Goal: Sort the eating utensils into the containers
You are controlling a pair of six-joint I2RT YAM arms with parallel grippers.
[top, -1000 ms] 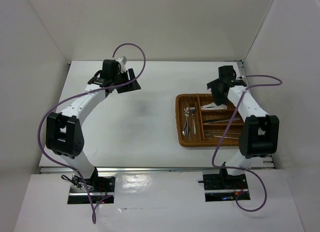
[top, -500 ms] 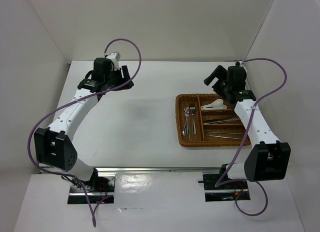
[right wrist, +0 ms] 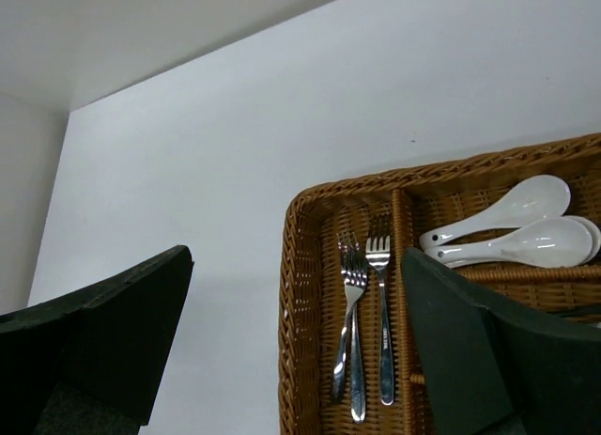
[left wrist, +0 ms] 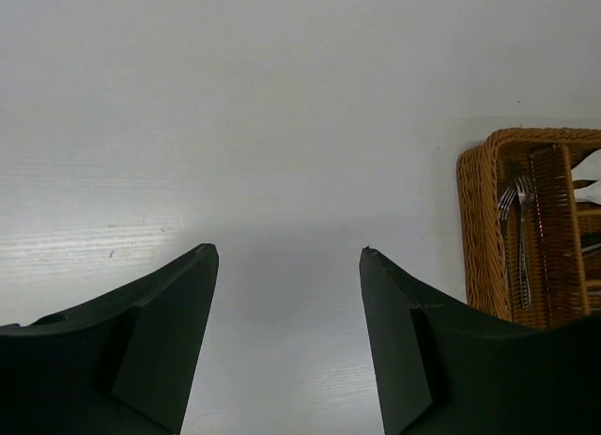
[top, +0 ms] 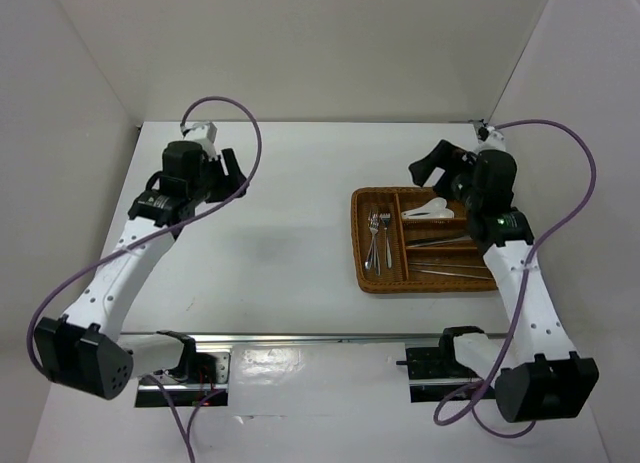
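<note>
Cutlery's sitting in the rectangular brown woven wicker tray (top: pixel 357 245), right of centre on the white worktop (top: pixel 280 243).
Silver metal forks (right wrist: pixel 362 313) lie in the long left section, white ceramic soup spoons (right wrist: pixel 512 228) in the upper-right one, and slim silver pieces (top: pixel 445 258) below those. Left end effector (left wrist: pixel 286 261) and right end effector (right wrist: pixel 296 256) both gape wide, gripping nothing. The right one hangs just past the tray's top edge.

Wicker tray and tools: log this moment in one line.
left tool: open, empty | right tool: open, empty | wicker tray: holds forks, white spoons
</note>
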